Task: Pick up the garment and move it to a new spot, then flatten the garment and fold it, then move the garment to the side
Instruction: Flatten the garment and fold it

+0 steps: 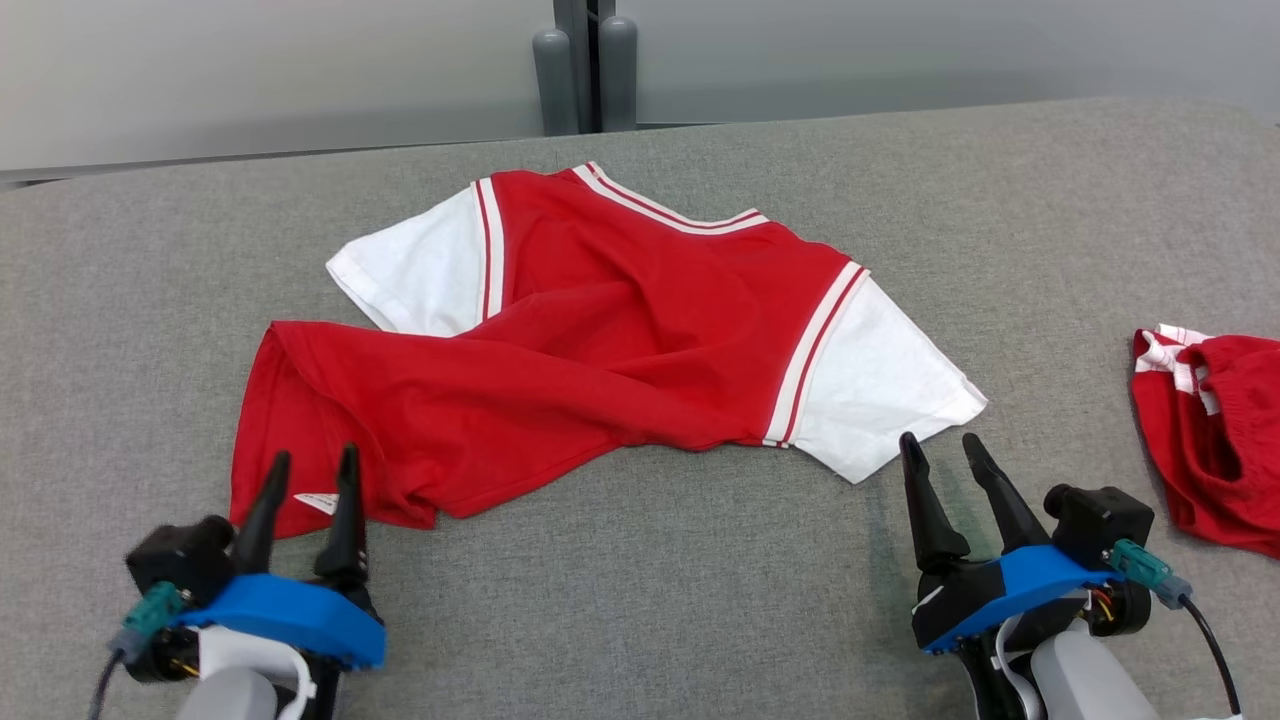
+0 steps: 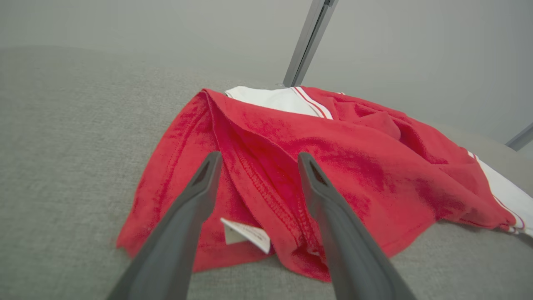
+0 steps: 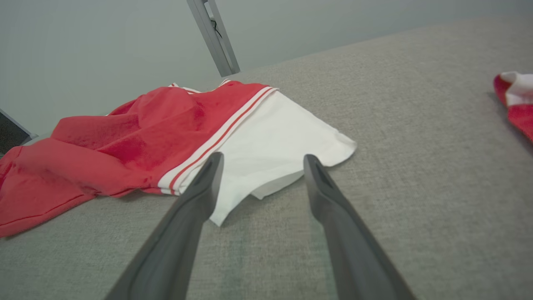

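Head view is showing the left gripper (image 1: 314, 455) hanging open and empty, its fingers straddling the near-left corner of the shirt (image 1: 600, 330) by the white label (image 1: 318, 503); whether the tips are touching cloth I cannot tell. The right gripper (image 1: 939, 440) is likewise spread and holding nothing, sitting just beside the white sleeve (image 1: 870, 390) but apart from it. The shirt is lying rumpled on the grey table (image 1: 640, 620), mid-table in front of the robot, with a second red garment (image 1: 1215, 450) well apart at the right edge. Judging by the twisted body, the flattening is not yet done – the grippers are probably lining up for a grasp. The next move is calling for the left fingers to be closing on the hem (image 1: 255, 450) and the right on the sleeve edge, then drawing the cloth taut. The collar is pointing away from the robot, while the body is swinging toward the near left – so the long axis is running slantwise, from far centre to near left.
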Controlling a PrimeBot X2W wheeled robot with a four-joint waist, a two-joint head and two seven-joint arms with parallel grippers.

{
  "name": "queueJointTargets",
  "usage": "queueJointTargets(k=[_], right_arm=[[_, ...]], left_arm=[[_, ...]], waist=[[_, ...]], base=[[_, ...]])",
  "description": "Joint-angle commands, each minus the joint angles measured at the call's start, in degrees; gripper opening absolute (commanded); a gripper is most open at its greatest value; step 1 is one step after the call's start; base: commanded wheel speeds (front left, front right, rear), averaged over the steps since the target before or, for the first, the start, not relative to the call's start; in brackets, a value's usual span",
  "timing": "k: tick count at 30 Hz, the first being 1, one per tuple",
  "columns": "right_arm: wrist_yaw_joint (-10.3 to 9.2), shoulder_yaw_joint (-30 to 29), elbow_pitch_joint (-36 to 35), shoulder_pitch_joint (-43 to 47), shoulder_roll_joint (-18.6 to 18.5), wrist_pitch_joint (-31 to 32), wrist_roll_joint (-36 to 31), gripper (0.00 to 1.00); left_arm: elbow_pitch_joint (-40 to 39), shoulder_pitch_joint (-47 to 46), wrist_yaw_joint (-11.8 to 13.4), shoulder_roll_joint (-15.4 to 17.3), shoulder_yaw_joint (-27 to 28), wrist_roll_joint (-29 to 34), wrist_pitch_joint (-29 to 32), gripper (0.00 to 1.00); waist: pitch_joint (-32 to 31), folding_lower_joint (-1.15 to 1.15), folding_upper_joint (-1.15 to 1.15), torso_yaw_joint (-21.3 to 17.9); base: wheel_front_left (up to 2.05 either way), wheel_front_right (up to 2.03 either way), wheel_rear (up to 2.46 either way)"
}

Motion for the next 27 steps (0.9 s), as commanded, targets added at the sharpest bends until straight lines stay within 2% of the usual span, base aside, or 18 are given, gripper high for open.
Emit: queueJointTargets(k=[1, 8, 11, 22, 23, 25, 26, 27], right_arm=[[0.00, 0.1, 0.2, -0.3, -0.2, -0.2, 0.0, 1.00], [0.00, 0.6, 0.7, -0.7, -0.2, -0.2, -0.8, 1.00], [0.00, 0.5, 0.7, -0.8, -0.2, -0.2, -1.4, 1.00], [0.00, 0.0, -0.1, -0.1, -0.2, -0.2, -2.0, 1.00], [0.00, -0.1, -0.1, 0.0, -0.2, -0.2, -2.0, 1.00], [0.00, -0.2, -0.2, 0.0, -0.2, -0.2, -2.0, 1.00], [0.00, -0.3, -0.2, 0.1, -0.2, -0.2, -2.0, 1.00], [0.00, -0.3, -0.2, 0.1, -0.2, -0.2, -2.1, 1.00]], left_arm=[[-0.4, 1.3, -0.1, -0.4, -1.3, 0.4, -0.2, 1.00], [0.3, 4.9, -0.1, -1.9, -6.6, -0.6, -0.2, 1.00], [1.1, 5.0, -0.1, -1.6, -8.3, -0.4, -0.2, 1.00], [2.4, 4.5, -0.1, -1.7, -6.4, 0.3, -0.1, 1.00], [2.7, 4.3, -0.1, -1.6, -5.8, 0.5, -0.1, 0.83], [3.5, 4.2, -0.1, -1.6, -4.9, 0.9, -0.1, 0.33], [3.9, 4.1, -0.1, -1.6, -4.8, 1.2, -0.1, 0.19], [4.2, 4.0, -0.1, -1.6, -4.8, 1.5, 0.0, 0.00]], waist=[[-0.2, 0.01, 0.00, 0.2], [-0.4, 0.01, 0.00, -0.7], [-0.2, 0.01, 0.00, -1.5], [0.3, 0.01, 0.00, -3.1], [0.3, 0.01, 0.00, -3.1], [0.4, 0.01, 0.00, -3.2], [0.5, 0.01, 0.00, -3.2], [0.5, 0.01, 0.00, -3.1]], base=[[0.00, 0.00, 0.00], [0.00, 0.00, 0.00], [0.00, 0.00, 0.00], [0.00, 0.00, 0.00], [0.00, 0.00, 0.00], [0.00, 0.00, 0.00], [0.00, 0.00, 0.00], [0.00, 0.00, 0.00]])
